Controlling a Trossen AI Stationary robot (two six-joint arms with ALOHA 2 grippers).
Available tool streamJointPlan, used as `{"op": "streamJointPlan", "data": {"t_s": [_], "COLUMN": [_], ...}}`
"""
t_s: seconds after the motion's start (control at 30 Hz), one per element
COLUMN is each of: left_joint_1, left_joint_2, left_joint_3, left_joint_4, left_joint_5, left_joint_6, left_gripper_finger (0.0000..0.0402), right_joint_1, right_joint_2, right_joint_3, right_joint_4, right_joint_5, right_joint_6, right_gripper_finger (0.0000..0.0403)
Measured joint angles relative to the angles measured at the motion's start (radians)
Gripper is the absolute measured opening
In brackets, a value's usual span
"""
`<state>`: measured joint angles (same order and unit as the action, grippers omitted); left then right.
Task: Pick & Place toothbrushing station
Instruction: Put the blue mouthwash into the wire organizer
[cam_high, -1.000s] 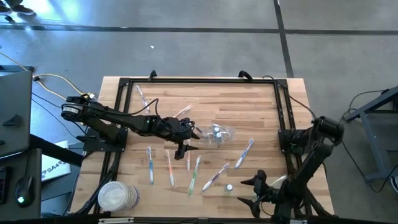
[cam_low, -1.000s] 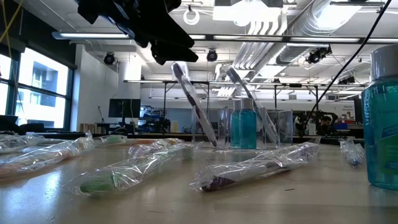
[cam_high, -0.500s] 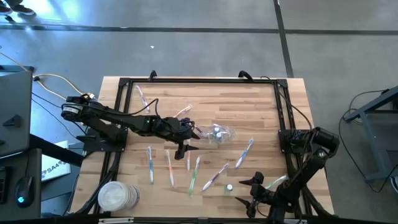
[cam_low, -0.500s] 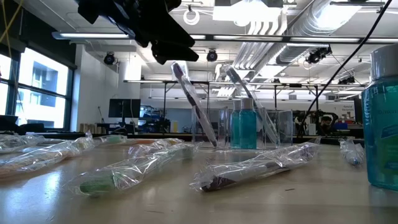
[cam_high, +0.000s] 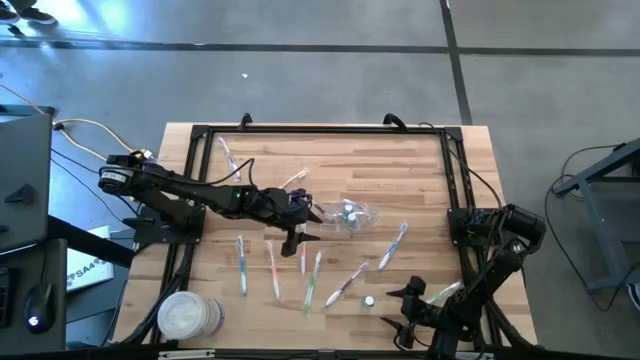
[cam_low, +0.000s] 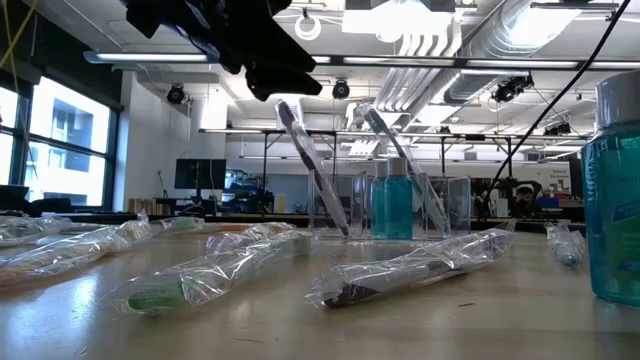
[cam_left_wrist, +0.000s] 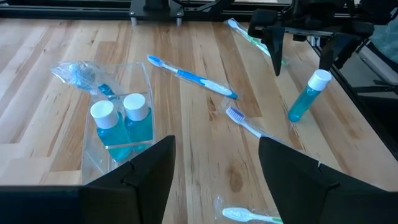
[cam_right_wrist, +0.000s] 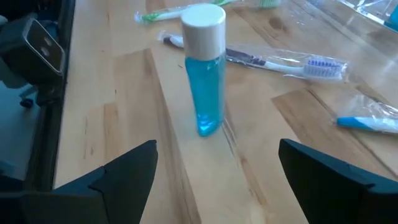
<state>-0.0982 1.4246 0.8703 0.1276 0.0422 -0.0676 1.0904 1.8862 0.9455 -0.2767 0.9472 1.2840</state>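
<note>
Beside the container (cam_left_wrist: 118, 134), left claw (cam_left_wrist: 214, 171) hovers, seemingly empty.

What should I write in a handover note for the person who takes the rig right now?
Left claw: open, empty, hovering beside the clear container at mid-table.
Right claw: open, empty, at the near edge, facing the standing blue bottle.
Done: two white-capped blue bottles stand in the container.
Left: the one bottle outside it and the toothbrushes spread over the table, several wrapped in plastic. Whether any toothbrush is in the container I cannot tell.
</note>
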Motion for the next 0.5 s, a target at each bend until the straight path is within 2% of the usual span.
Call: {"op": "streamJointPlan", "data": {"t_s": [0.33,0.5], "left_joint_1": [0.000,0.000], "left_joint_2": [0.000,0.000], "left_joint_3": [0.000,0.000], "left_joint_4": [-0.002,-0.003], "left_joint_5": [0.000,0.000], "left_joint_6": [-0.020,-0.018], "left_gripper_finger": [0.0230,0.0230], "right_joint_1": [-0.026,-0.047], "right_joint_2": [0.011,0.021], "right_joint_3": [0.000,0.000], "right_joint_4": [0.060,0.109], "right_joint_5": [-0.037,-0.046], "right_joint_6": [0.016,-0.069], "right_gripper_finger": [0.0329,0.0329]}}
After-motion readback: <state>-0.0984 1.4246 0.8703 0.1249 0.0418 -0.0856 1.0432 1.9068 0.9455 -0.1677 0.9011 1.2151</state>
